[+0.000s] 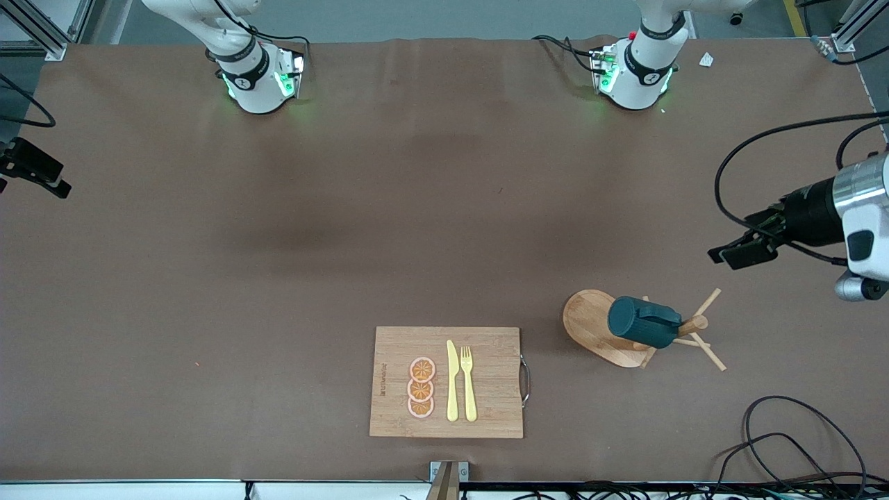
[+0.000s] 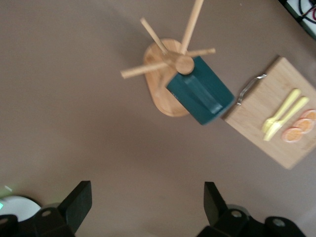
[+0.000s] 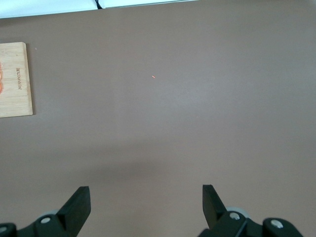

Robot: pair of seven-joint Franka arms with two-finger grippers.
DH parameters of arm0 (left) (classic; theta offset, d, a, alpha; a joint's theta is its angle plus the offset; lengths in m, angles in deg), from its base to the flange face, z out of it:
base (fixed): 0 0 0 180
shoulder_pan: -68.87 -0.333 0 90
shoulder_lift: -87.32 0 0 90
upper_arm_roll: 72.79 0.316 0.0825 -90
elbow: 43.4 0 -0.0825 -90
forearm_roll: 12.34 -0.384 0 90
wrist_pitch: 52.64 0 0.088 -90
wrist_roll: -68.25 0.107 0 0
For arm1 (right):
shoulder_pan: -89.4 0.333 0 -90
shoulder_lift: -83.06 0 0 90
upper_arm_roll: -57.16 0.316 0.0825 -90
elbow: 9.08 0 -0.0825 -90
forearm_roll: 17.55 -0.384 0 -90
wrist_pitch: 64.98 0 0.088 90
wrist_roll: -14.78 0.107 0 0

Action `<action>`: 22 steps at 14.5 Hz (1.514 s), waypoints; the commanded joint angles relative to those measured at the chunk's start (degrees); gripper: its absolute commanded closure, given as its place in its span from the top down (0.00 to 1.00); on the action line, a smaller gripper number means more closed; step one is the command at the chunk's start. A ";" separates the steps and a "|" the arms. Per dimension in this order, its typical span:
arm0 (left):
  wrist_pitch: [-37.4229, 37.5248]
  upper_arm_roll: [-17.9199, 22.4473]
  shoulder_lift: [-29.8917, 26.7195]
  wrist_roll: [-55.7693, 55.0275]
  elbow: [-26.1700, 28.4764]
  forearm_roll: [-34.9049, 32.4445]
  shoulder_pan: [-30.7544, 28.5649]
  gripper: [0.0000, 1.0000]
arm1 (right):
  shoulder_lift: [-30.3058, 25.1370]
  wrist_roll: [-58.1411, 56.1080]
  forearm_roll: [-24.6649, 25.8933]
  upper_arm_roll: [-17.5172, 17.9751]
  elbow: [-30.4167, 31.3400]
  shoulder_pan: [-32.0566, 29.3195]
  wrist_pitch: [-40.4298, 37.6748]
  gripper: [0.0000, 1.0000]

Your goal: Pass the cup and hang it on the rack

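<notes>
The dark teal cup (image 1: 642, 323) hangs tilted on a peg of the light bamboo rack (image 1: 587, 319), which stands toward the left arm's end of the table. In the left wrist view the cup (image 2: 200, 94) has its handle side up toward the camera. My left gripper (image 1: 733, 250) is up in the air above the table beside the rack, apart from the cup. It stands open and empty (image 2: 148, 192). My right gripper (image 1: 42, 173) waits over the right arm's end of the table, open over bare mat (image 3: 146, 197).
A wooden cutting board (image 1: 486, 417) lies near the front edge, with a yellow knife (image 1: 452, 382), a fork (image 1: 468, 382) and three orange slices (image 1: 421, 387) on it. Black cables (image 1: 785, 444) coil at the corner near the rack.
</notes>
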 commanded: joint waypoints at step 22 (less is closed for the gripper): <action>-8.06 -13.23 -31.64 27.80 34.54 -11.89 -9.93 1.00 | -1.80 -2.32 0.93 0.18 1.48 -0.04 -0.82 1.00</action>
